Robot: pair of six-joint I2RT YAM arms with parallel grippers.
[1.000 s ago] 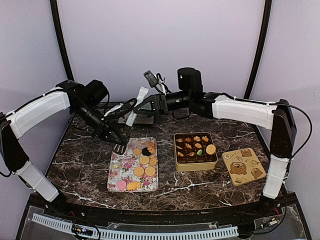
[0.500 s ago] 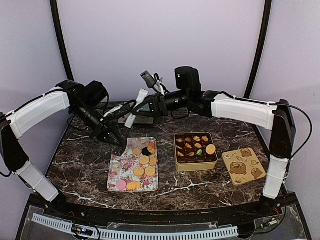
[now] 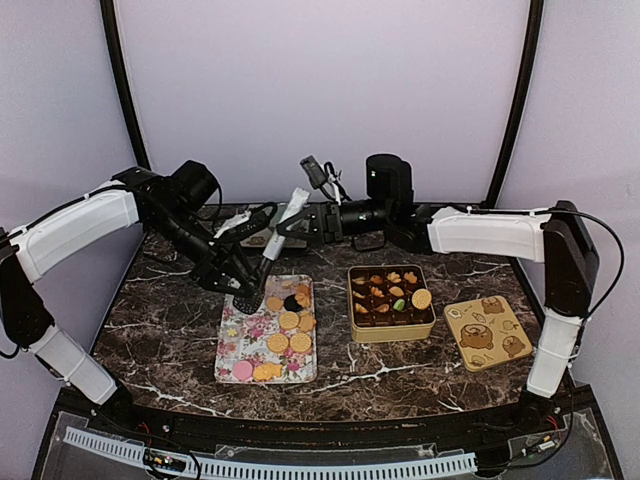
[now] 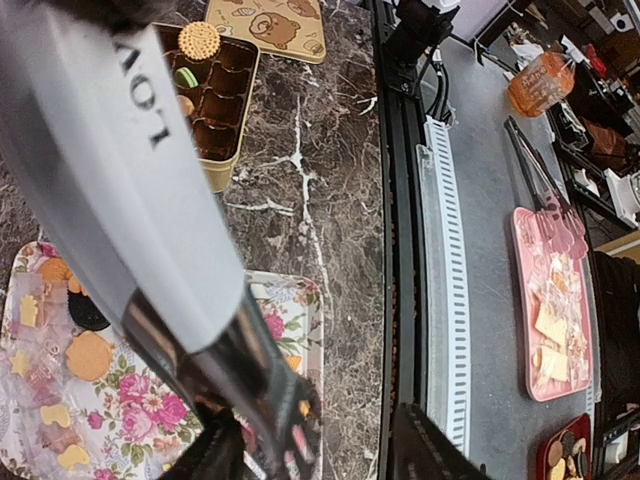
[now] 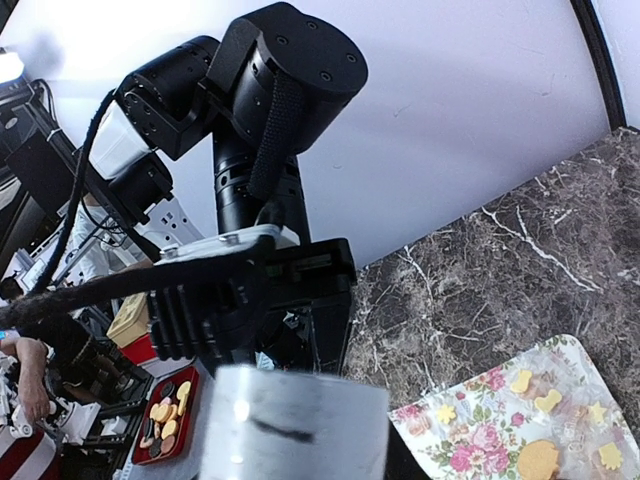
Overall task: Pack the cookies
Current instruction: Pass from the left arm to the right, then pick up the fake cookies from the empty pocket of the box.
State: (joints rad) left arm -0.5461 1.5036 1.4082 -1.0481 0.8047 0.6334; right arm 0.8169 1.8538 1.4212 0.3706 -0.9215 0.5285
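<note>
Right claw (image 3: pixel 287 227) grips white tool (image 3: pixel 291 205); left claw (image 3: pixel 243 291) parted round its tip; cookies (image 3: pixel 288 321) just near-right.

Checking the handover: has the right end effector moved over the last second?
Yes: the right end effector shifted rightward and nearer, toward the gold rectangular cookie tin.

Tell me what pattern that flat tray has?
Floral tray: pink roses on white, clearest from the left wrist camera.
</note>
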